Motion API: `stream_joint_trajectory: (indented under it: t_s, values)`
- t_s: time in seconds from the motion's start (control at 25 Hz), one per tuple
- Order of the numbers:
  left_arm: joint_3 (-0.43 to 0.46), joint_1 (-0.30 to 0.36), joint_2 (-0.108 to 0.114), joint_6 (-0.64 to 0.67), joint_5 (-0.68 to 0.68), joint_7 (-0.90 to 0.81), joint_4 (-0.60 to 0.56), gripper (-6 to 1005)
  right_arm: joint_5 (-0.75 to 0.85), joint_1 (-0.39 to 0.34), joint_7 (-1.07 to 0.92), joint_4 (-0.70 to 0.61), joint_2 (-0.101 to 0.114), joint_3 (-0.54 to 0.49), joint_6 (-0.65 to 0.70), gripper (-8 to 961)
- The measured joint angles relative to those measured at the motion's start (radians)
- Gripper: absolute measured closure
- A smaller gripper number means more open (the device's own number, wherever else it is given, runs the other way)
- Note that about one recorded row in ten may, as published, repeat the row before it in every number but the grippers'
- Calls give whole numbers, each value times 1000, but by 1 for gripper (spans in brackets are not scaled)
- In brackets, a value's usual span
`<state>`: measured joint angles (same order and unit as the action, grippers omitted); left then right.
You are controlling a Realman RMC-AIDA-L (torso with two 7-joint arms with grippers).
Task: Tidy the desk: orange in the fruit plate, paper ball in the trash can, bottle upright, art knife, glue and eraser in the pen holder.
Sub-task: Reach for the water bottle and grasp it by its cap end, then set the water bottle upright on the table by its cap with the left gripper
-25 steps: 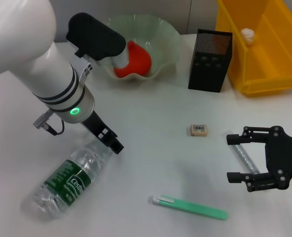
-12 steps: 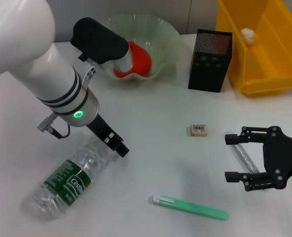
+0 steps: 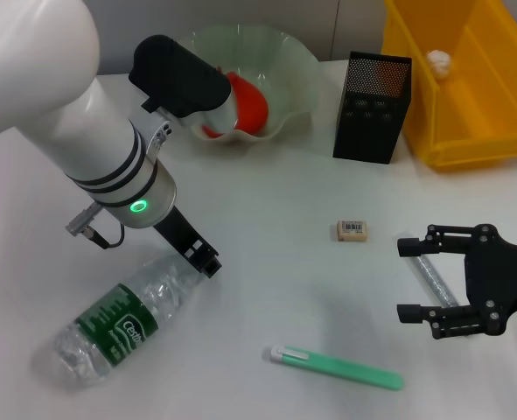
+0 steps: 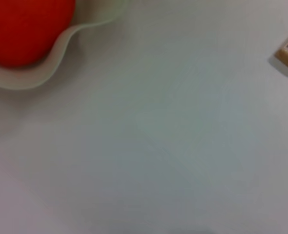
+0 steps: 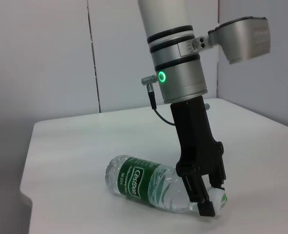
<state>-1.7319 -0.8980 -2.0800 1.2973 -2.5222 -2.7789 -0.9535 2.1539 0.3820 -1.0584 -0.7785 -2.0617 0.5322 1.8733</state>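
The bottle [image 3: 118, 324] lies on its side on the desk [image 3: 267, 227], and the left gripper [image 3: 204, 260] is closing on its cap end — the right wrist view shows the white-and-green cap between the fingers. Behind, the orange [image 3: 245, 105] sits in the fruit plate [image 3: 289, 61]. The eraser [image 3: 352, 230] lies mid-desk. The right gripper [image 3: 411, 280] hovers with jaws wide over a silvery stick [image 3: 435, 278].
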Motion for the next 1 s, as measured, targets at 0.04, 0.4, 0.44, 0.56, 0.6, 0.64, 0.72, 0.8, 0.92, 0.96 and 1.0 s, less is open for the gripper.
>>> stream_joint_trajectory:
  t_s: [0.04, 0.4, 0.44, 0.56, 0.6, 0.64, 0.72, 0.8, 0.92, 0.96, 1.0]
  values:
    - [0, 0, 0, 1, -2, 0, 0, 553, 0, 0, 0, 0, 0, 0, 1, 161]
    - [-2, 15, 0, 11, -4, 1, -43, 566, -3, 0, 0, -1, 0, 0, 0, 160]
    - [0, 21, 1, 15, -3, 1, -63, 566, -3, 0, 0, -1, 0, 0, 0, 160]
    - [15, 56, 6, 30, -5, 1, -139, 566, -5, 0, 0, -1, 0, -1, -1, 160]
    - [24, 73, 8, 36, -7, 1, -172, 566, -5, 0, -1, -1, 0, -2, -1, 160]
    - [35, 91, 9, 39, -8, 3, -206, 566, -5, 0, -2, -1, 0, -3, -2, 160]
    - [78, 152, 10, 53, -11, 21, -293, 567, -6, 2, -7, -1, 0, -5, -2, 160]
    - [95, 170, 10, 57, -11, 30, -317, 567, -6, 4, -8, -1, 0, -6, -2, 160]
    - [151, 260, 10, 63, -4, 66, -421, 567, -7, 13, -18, -1, 0, -9, 1, 160]
    - [151, 260, 10, 63, -4, 66, -421, 567, -7, 13, -18, -1, 0, -9, 1, 160]
    - [167, 290, 10, 62, 0, 79, -455, 567, -7, 16, -23, -2, 0, -9, 2, 160]
